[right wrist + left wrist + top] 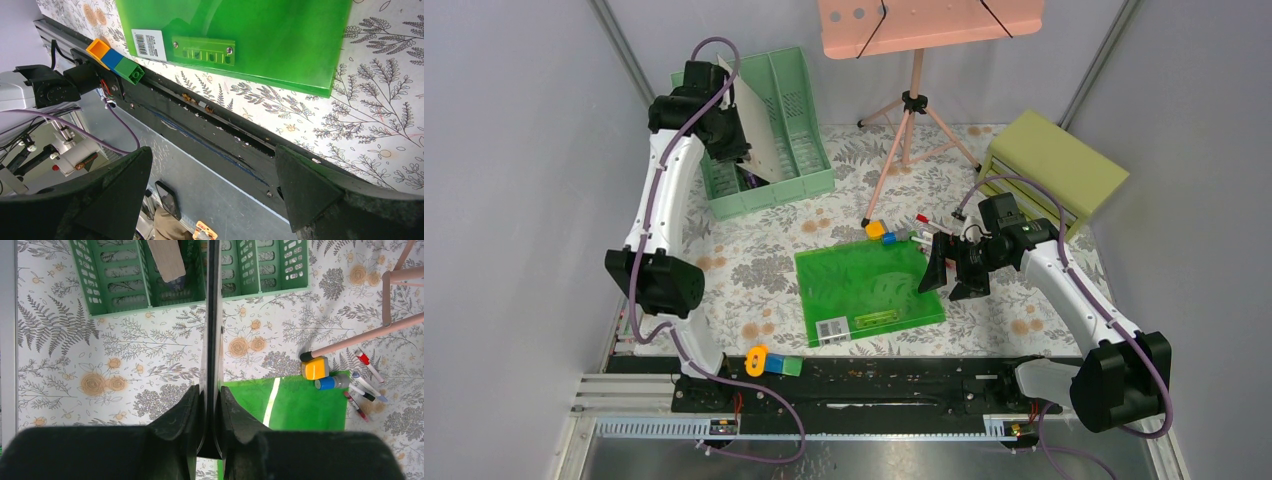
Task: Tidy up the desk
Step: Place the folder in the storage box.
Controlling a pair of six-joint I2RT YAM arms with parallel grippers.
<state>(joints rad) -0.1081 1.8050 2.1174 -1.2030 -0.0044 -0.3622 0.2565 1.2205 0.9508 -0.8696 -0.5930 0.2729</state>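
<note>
**Desk surface [754, 250] with a panel gripped over the rack**

The floral-cloth surface fills the space between the aluminium rails, ahead of both arm bases. Toward its far left corner stands a green slotted file rack [774, 200]. The left jaws hang above the rack, clenched on a thin pale panel [756, 120] that tilts over the slots. In the left wrist view the panel shows edge-on as a dark line running up between the two fingers [182, 412], which press on it from either side. A tan flat piece [167, 257] sits in one rack slot; I cannot tell what it is.

A translucent green clipboard [869, 290] lies flat at the middle of the surface, its clip and barcode label toward the near edge. The right jaws hover at the clipboard's right edge, spread wide with nothing between them.

Just beyond the clipboard's far right corner lie a yellow block [315, 368], a blue cylindrical piece [332, 382] and several pens [367, 390]. They lie by a foot of a pink tripod stand [912, 105]. An olive-green drawer box [1054, 165] sits at the far right corner. Three joined bricks [772, 362], orange, blue and green, rest at the near edge beside the left arm's base.
</note>
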